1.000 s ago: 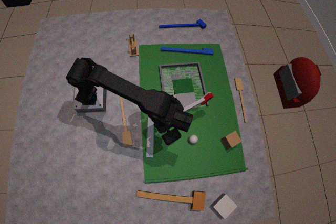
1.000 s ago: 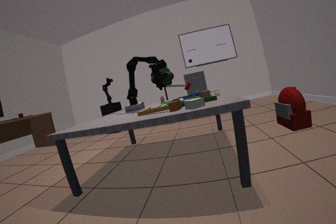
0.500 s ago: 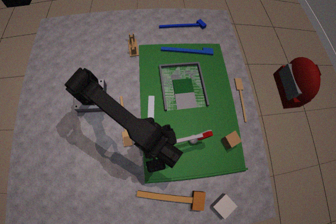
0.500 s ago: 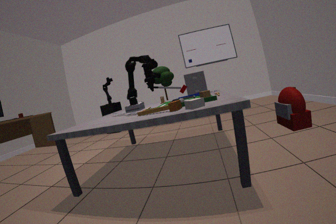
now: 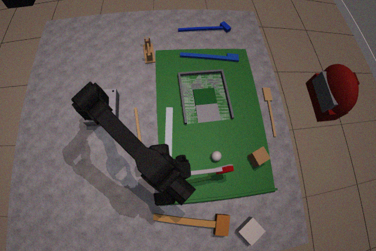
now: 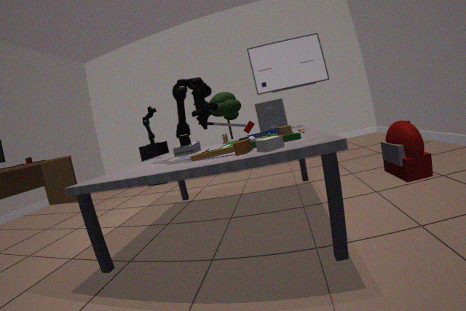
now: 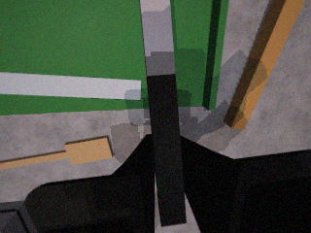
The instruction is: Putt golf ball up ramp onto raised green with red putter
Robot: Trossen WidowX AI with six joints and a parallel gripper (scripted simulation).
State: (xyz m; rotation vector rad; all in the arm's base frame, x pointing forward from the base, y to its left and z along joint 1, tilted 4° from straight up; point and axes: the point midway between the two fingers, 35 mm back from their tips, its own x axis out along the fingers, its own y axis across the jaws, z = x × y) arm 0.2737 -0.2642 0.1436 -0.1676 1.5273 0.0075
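My gripper (image 6: 204,124) (image 7: 159,138) is shut on the black grip of the red putter (image 5: 227,168) (image 6: 248,127) (image 7: 157,29). The putter is held above the green board (image 5: 194,141), its pale shaft slanting and its red head off the surface, with a shadow below. The white golf ball (image 5: 216,156) (image 6: 252,138) sits on the board, on the ramp side of the putter head in the top view. The grey ramp (image 5: 208,113) leads to the dark raised green (image 5: 204,96), inside a grey-walled frame. In the top view the arm hides my fingertips.
A white strip (image 5: 168,126) (image 7: 73,85) lies on the board. A tan block (image 5: 260,156) stands at its right. An orange mallet (image 5: 222,225) and a white block (image 5: 251,231) are beyond the near edge. A blue putter (image 5: 209,56) lies at the far end.
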